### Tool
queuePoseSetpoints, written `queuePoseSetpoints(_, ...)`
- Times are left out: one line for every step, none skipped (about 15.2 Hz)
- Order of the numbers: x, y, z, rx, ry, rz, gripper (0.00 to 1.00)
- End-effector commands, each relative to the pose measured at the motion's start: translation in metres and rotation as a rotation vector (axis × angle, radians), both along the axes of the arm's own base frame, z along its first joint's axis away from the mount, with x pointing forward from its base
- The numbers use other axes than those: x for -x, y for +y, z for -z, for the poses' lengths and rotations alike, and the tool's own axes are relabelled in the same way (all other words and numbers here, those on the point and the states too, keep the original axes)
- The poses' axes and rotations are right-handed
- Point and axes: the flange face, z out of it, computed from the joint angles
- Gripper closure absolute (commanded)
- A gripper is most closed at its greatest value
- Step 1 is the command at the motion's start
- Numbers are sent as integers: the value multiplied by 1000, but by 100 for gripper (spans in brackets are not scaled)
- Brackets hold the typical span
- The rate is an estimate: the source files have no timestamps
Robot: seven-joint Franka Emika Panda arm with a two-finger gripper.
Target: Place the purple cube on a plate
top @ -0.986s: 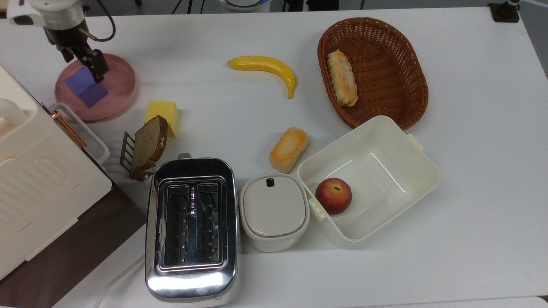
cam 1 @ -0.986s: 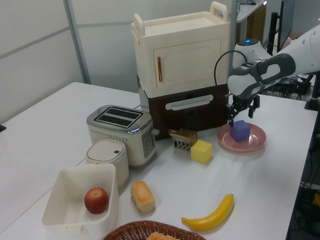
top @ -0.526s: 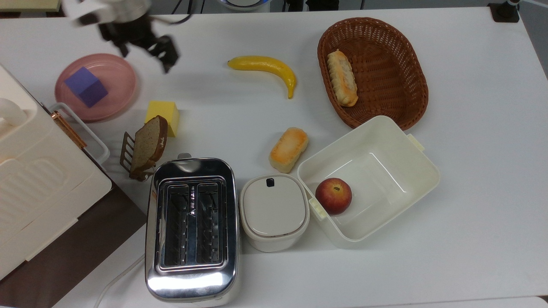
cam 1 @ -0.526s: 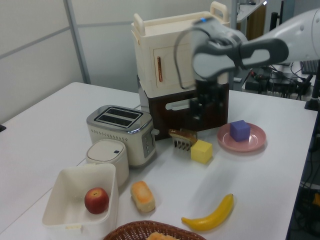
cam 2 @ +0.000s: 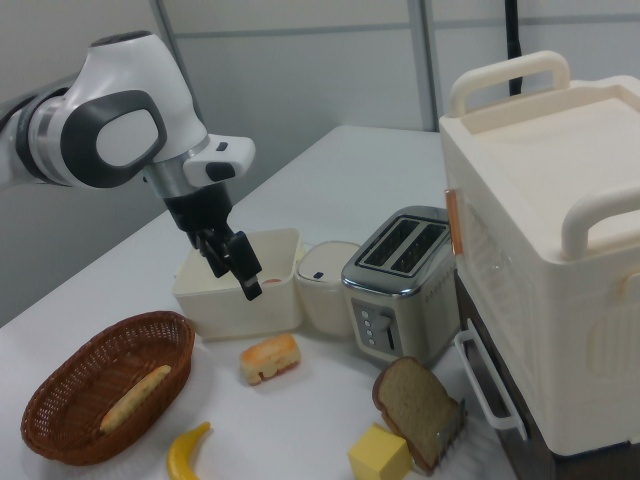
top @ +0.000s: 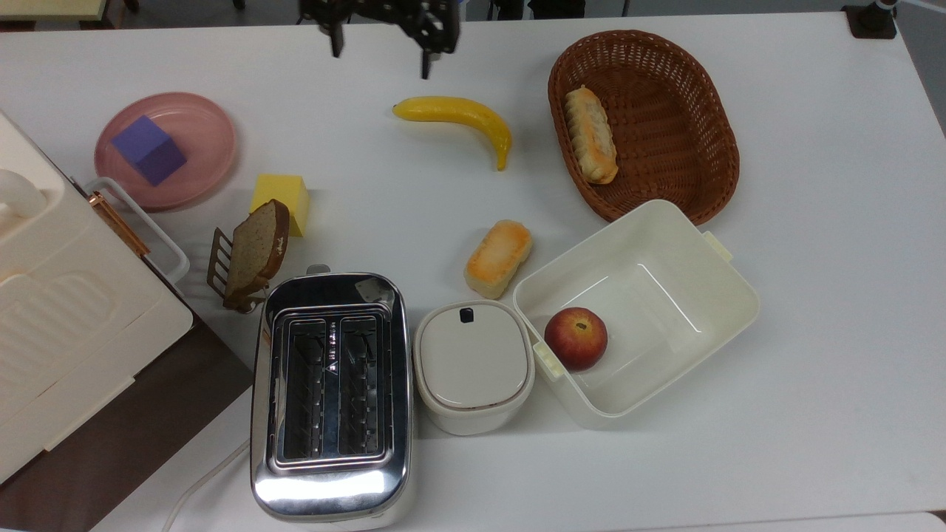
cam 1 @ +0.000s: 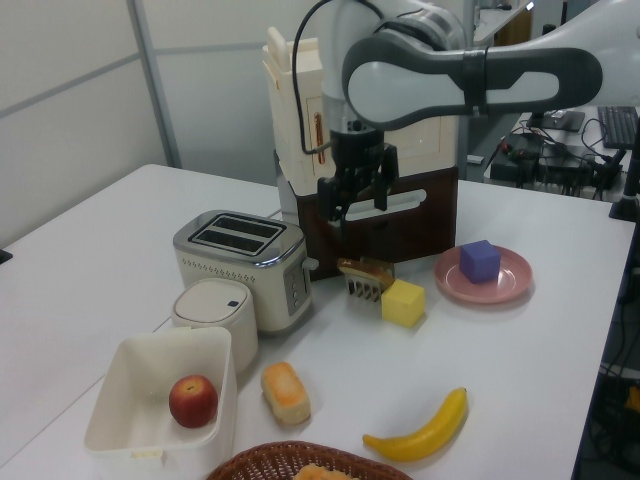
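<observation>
The purple cube is sitting on the plate, well apart from the empty, open-fingered pincer hanging above the table.

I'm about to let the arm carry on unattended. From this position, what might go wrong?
The cube already sits on the plate, and the empty, open hand hangs up by the banana.
1. A low sweep may knock the banana or the basket.
2. A further grasp attempt could pull the cube off the plate.
</observation>
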Motion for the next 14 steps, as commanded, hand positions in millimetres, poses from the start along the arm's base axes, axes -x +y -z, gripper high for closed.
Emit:
queuePoseSetpoints(2, 17, 2, 1, 22, -38, 0)
queuePoseSetpoints(1, 4, 1, -4, 23, -33, 0)
queuePoseSetpoints(0, 3, -3, -5, 17, -48, 0)
queuePoseSetpoints(0, 2, -4, -8, 14, -46, 0)
queuePoseSetpoints(-1, -3, -5, -10, 13, -40, 0)
queuePoseSetpoints(0, -3, -6, -10, 11, -37, 0)
queuePoseSetpoints(0, -4, -5, -10, 13, -37, 0)
queuePoseSetpoints(0, -6, -6, -8, 13, -34, 0)
queuePoseSetpoints(0, -9, -6, -8, 13, -29, 0)
queuePoseSetpoints(0, -10, -6, -8, 12, -26, 0)
queuePoseSetpoints(1, -11, -6, -8, 14, -28, 0)
queuePoseSetpoints(2, -12, -6, -9, 17, -24, 0)
queuePoseSetpoints(1, -13, -6, -9, 19, -23, 0)
queuePoseSetpoints(1, -13, -6, -9, 19, -23, 0)
